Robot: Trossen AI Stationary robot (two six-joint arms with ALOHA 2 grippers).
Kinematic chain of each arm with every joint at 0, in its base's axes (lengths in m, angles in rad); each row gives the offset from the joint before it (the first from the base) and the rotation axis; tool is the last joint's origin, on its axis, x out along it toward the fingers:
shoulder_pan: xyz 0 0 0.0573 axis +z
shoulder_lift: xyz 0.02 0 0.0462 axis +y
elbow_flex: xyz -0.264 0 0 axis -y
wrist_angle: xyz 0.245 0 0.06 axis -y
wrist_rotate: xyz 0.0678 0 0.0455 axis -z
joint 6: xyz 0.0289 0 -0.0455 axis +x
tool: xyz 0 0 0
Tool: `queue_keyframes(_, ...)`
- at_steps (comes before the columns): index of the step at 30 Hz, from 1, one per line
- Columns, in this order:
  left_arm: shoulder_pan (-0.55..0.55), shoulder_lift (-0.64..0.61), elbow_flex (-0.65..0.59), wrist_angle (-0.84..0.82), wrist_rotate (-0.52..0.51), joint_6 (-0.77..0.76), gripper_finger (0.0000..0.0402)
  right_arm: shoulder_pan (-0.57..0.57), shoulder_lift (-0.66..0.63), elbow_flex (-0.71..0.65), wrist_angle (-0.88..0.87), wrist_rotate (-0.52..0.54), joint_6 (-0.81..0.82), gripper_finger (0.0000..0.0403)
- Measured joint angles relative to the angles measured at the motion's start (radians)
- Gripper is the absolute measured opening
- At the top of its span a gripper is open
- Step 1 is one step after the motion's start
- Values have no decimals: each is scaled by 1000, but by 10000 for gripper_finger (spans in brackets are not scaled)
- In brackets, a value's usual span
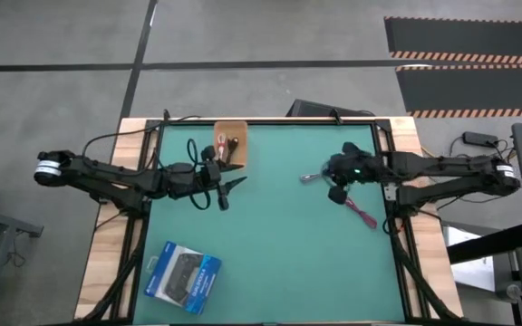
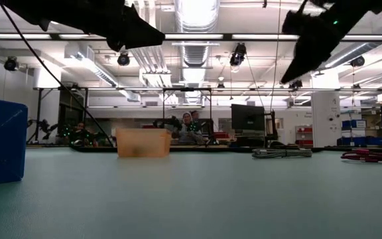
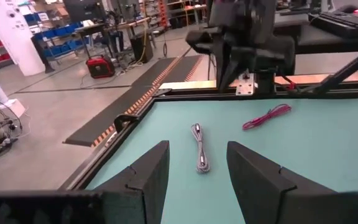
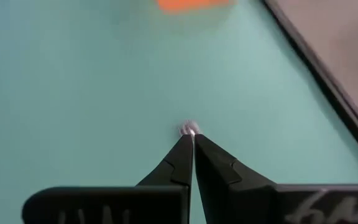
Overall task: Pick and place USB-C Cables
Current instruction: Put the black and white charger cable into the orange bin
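Right gripper [image 4: 192, 138] pressed together, tips well above the silver-grey cable [image 1: 311, 177], not touching it. Magenta cable [image 1: 362, 214] lay close by on the mat. Left gripper [image 3: 197, 163] spread, empty, beside the tray [image 1: 240, 132], which held the white and black cables [image 1: 224, 145]. Risk: shallow end-grip, so the cable likely to slip out on lifting.

A matt green mat [image 1: 279, 244] is framed by pale wood [image 1: 107, 254]; a braided silver-grey cable [image 3: 200, 149] is seen.
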Motion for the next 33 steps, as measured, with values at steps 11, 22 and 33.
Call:
queue_keyframes(11,0,3,-14,0,-9,-3,146,-209,168,37,-57,-239,-170,9)
queue_keyframes(22,0,-1,-9,1,-74,2,146,-354,349,37,-40,-306,-339,11)
queue_keyframes(33,-1,0,-28,0,-106,-6,146,-361,481,37,-10,-295,-377,105)
